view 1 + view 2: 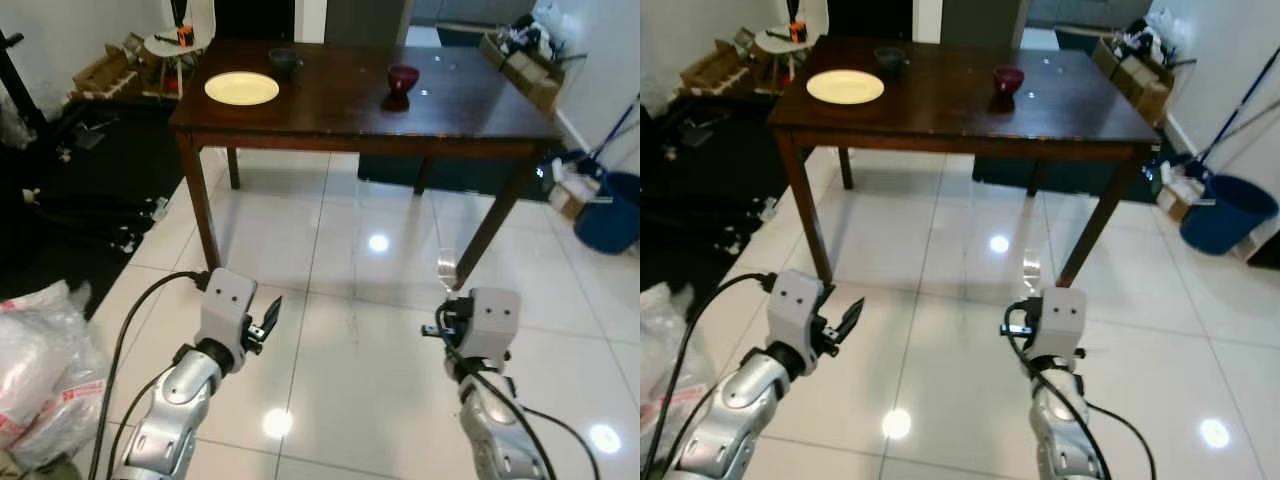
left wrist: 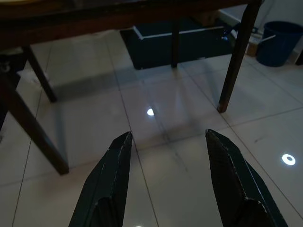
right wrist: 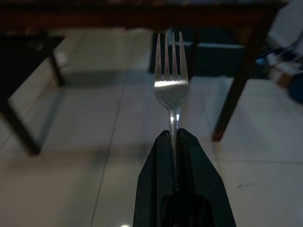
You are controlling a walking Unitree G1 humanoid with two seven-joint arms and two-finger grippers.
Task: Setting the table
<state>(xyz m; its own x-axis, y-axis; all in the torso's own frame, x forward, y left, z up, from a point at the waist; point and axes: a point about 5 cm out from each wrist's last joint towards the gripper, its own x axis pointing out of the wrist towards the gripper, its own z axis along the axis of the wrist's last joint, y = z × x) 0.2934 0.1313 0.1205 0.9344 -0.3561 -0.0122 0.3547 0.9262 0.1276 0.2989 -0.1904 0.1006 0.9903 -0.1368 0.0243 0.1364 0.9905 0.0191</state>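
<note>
Head views, table: a dark wooden table (image 1: pixel 440 105) stood ahead across pale tiled floor (image 1: pixel 340 330), well apart from both arms.
Head views, settings: a cream plate (image 1: pixel 241 88) lay near the table's left end, a dark bowl (image 1: pixel 285 62) just behind it, a red bowl (image 1: pixel 403 77) further right.
Head views, arms: the left gripper (image 1: pixel 268 318) and right gripper (image 1: pixel 441 322) were held low over the tiles, short of the table.
Left wrist view: the left gripper's fingers (image 2: pixel 111 175) stood spread apart, holding nothing, with table legs beyond.
Right wrist view: the right gripper was clenched on the handle of a fork (image 3: pixel 171 87), tines pointing forward toward the table.
Surroundings: a blue bucket (image 1: pixel 612 210) stood at the right, a plastic bag (image 1: pixel 45 370) at lower left.
Risk: only the thin handle was pinched, so a jolt while walking could probably twist or drop the fork.
Risk, approach: the fork sat below the tabletop edge; approaching without raising it could strike the tines against the apron.
</note>
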